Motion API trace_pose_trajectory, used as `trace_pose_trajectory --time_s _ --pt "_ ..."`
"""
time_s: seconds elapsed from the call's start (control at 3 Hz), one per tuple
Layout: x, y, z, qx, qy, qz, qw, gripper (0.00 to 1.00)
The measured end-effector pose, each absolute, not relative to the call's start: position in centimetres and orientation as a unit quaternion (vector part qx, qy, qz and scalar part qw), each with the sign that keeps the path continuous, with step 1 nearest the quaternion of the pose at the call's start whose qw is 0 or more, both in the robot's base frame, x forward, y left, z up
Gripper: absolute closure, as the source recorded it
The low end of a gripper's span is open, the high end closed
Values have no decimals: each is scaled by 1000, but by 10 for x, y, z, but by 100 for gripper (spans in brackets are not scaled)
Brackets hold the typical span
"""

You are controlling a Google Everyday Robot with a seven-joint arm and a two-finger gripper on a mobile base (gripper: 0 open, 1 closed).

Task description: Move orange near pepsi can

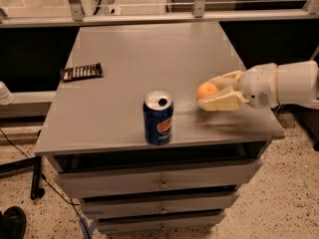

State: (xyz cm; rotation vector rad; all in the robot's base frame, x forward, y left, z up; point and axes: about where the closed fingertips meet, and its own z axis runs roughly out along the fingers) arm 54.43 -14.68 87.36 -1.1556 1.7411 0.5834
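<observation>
The pepsi can [158, 117] stands upright near the front edge of the grey cabinet top [149, 68], dark blue with a silver top. My gripper [214, 94] comes in from the right and is shut on the orange [207, 90], holding it just above the top, to the right of the can. A gap of about one can width lies between the orange and the can. The cream fingers [223, 103] close on the fruit from the back and front.
A flat dark snack bar [81, 71] lies at the left side of the top. Drawers [162, 183] sit below the front edge. A metal rail [149, 18] runs behind the cabinet. The floor is speckled.
</observation>
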Motion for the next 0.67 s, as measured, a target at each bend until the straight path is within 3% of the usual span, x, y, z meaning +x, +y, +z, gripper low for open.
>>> trace_pose_trajectory --time_s 0.67 --pt "514 -129 841 -516 694 293 407 100"
